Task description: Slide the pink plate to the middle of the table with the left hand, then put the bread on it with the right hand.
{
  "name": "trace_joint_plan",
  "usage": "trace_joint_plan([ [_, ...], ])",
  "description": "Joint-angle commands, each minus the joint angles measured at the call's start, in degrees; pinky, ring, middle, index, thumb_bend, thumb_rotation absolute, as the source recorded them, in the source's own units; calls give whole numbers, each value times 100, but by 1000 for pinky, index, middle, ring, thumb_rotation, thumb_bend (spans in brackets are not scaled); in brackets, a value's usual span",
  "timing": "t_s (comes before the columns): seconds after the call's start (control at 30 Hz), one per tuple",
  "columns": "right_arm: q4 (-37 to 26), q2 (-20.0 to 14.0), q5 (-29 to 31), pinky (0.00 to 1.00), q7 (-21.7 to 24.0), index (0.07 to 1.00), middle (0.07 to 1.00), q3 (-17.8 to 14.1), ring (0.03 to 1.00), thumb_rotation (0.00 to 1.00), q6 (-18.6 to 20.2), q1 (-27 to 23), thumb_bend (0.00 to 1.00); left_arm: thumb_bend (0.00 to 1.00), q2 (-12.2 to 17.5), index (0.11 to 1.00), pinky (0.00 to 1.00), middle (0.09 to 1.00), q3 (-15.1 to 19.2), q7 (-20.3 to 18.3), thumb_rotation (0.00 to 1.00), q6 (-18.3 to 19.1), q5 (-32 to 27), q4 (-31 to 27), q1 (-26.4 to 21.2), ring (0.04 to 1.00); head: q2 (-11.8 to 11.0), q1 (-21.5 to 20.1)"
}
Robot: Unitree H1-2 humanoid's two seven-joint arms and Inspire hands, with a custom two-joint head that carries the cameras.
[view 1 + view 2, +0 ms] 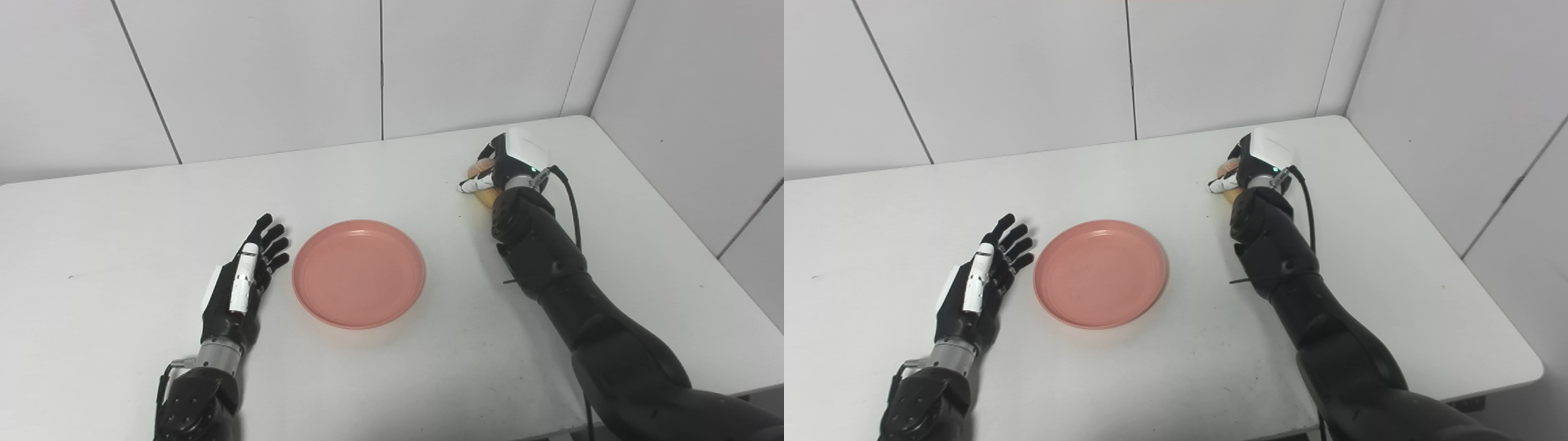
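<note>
White worktop (392, 380) | pink plate (358, 274) central, ready | left hand (245, 278) spread wide, empty beside it | right hand (502, 165) wrapped around bread (484, 196)

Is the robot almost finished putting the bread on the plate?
About halfway. The round pink plate already sits mid-table, empty, with the open left hand beside it, not touching. The right hand is wrapped around the tan bread roll at the far right. Carrying it over and setting it on the plate remains.

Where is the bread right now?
The bread sits at the table's far right, under the right hand whose fingers curl around it, well right of the pink plate.
</note>
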Motion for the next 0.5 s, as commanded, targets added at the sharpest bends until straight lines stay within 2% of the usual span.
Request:
trace_joint_plan([
  [0.0,-356,-124,-180,268,47,489,452,-47,347,138,-32,-277,502,349,-37,905,886,911,-33,40,1000,35,52,-79,-42,899,9,18],
  [0.23,-1058,-142,-393,306,335,490,494,-87,399,137,-33,-164,502,346,-67,902,879,908,-58,111,1000,65,102,-100,-37,896,19,88],
  [0.47,-2193,45,-893,288,1097,488,464,-172,376,140,-32,-13,501,340,-115,903,882,910,-76,157,1000,104,131,-124,-42,897,48,218],
])
